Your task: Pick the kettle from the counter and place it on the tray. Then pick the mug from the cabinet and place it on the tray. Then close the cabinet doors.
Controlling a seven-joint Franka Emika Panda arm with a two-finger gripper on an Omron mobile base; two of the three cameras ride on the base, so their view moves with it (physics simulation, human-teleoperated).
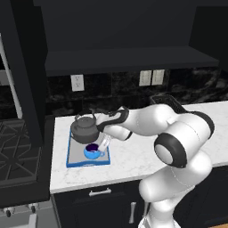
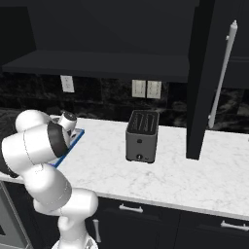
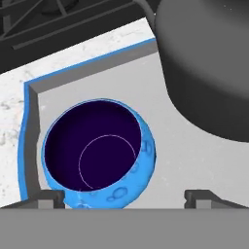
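Blue and round, the mug (image 3: 99, 153) sits upright in the near corner of the tray (image 3: 97, 68) in the hand view, the claw (image 3: 125, 197) released with a tip either side, the kettle (image 3: 206, 68) just beside it. From the left base view, mug (image 1: 91, 152) and kettle (image 1: 85, 129) crowd the tray (image 1: 71, 156) on the table (image 1: 133, 156); lifting carelessly could clip either. From the right, the cabinet doors (image 2: 216, 78) hang open, and a wide swing might strike the toaster (image 2: 142, 136).
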